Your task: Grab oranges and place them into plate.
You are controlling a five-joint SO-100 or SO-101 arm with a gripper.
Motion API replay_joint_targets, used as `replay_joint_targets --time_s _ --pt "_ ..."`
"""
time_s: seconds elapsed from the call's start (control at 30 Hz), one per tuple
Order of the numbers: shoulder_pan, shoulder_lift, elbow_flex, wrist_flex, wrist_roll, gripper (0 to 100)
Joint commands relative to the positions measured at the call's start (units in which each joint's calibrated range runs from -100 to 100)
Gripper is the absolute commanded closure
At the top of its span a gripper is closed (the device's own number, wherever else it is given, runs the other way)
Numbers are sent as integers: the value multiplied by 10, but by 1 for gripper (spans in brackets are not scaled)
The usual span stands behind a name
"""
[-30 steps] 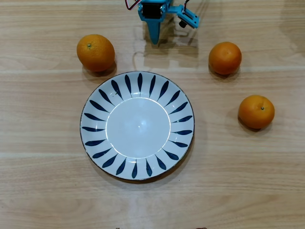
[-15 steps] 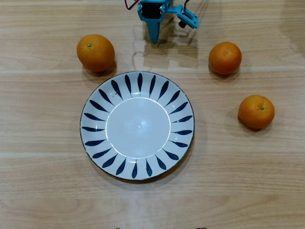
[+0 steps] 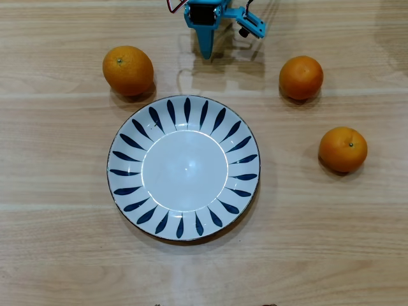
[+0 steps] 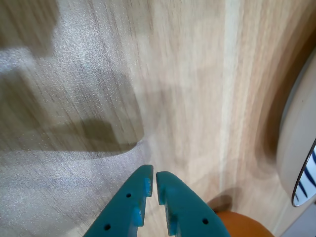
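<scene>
The plate (image 3: pixel 131 131), white with dark blue leaf strokes, lies mid-table in the overhead view and holds nothing. Three oranges rest on the wood around it: a larger one (image 3: pixel 127 69) at upper left, one (image 3: pixel 301 77) at upper right, one (image 3: pixel 343 148) at right. My blue gripper (image 3: pixel 206 53) hangs at the top centre, just beyond the plate's far rim, tips together. In the wrist view the gripper (image 4: pixel 153 178) is shut on nothing above bare wood, with an orange (image 4: pixel 242 225) at the bottom edge and the plate's rim (image 4: pixel 291 143) at right.
The wooden table (image 3: pixel 319 242) stretches bare below and beside the plate. The arm's blue body and wires (image 3: pixel 245 19) sit at the top edge of the overhead view.
</scene>
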Motion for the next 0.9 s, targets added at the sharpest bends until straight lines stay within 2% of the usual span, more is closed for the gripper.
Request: replay_joint_targets --time_s 0.0,0.87 --pt "5 -7 2 0 -2 98" --pt "-1 -5 -5 2 -1 98"
